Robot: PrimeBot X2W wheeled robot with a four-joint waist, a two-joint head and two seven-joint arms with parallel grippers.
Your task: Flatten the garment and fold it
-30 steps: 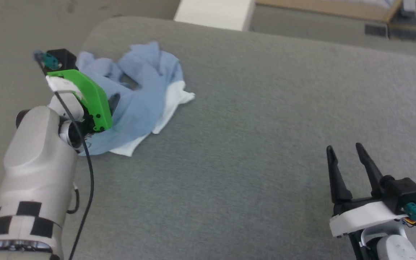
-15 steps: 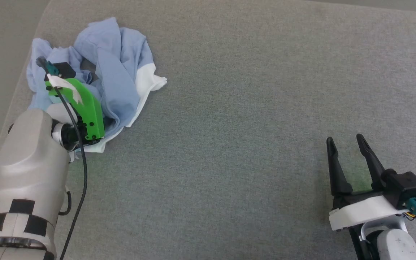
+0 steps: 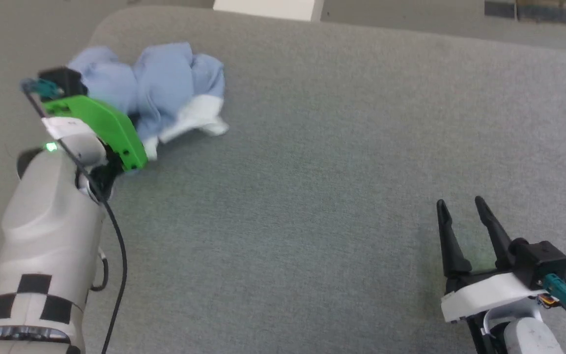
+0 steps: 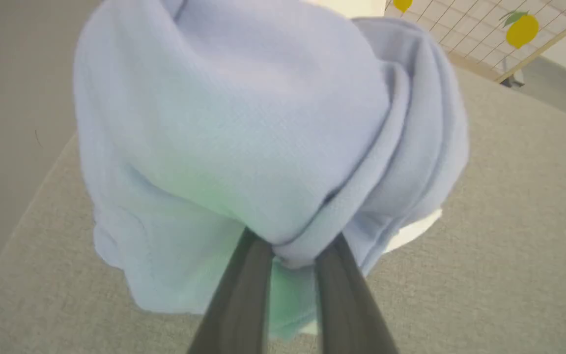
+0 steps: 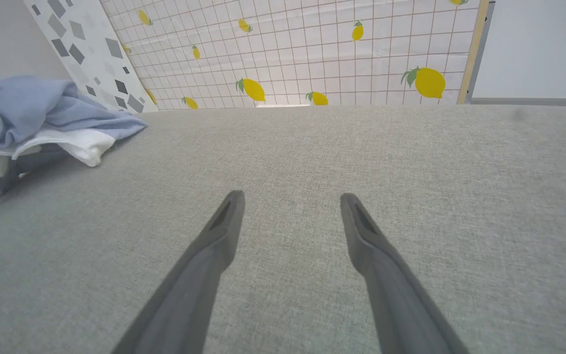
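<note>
Lighting's looking soft and even here, so the grey woven fabric surface [image 3: 322, 162] is barely picking up shadows. The head view is smearing a bit on the far left. Up close, the light blue crumpled cotton T-shirt [image 4: 243, 123] is going blurry, with a green glow tinting it. The lemon-printed grid wall [image 5: 312, 54] is bowing at the edges.

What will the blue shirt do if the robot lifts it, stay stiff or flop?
Probably flop: the shirt lies bunched in soft folds and drapes over the left gripper pinching it. It looks thin, so it is likely light to lift. Pushed across the fuzzy grey surface, it would probably crumple, not roll.
</note>
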